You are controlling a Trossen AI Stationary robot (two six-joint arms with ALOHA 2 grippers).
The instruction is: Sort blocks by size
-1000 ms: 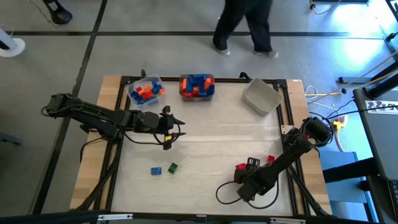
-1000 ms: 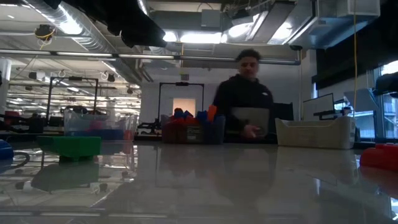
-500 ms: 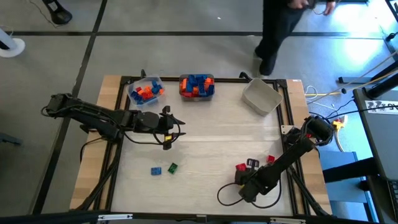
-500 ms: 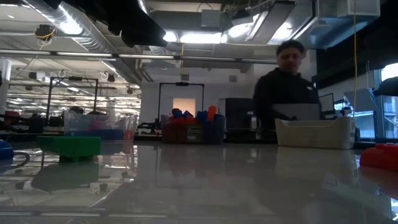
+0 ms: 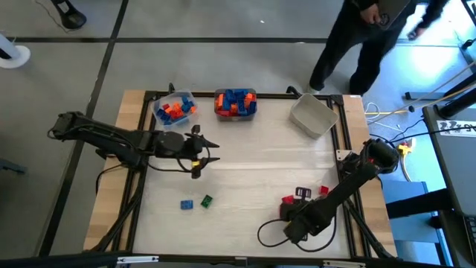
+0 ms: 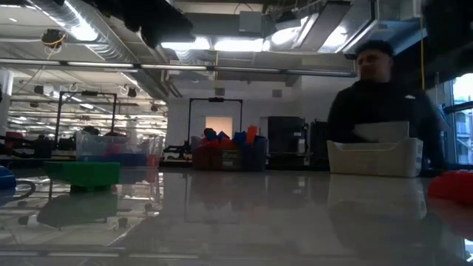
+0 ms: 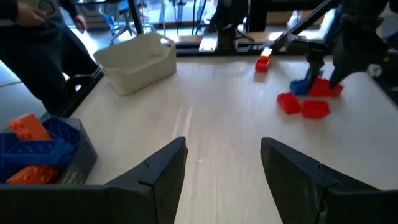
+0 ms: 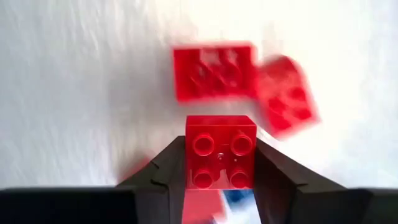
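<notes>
Right gripper (image 8: 219, 177) fingers are clamped on a small red four-stud plastic brick (image 8: 220, 151); left gripper (image 7: 222, 163) fingers are spread, empty; next, carrying it to a matching-size bin

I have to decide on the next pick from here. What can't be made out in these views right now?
- High view: the right hand covers the red blocks under it, so their count is unclear.
- Low view: the red block is cut off by the picture's edge.
- Right wrist view: the blue block is mostly hidden behind the gripped red brick.
- High view: the filled bins' block sizes are too small to tell.
</notes>
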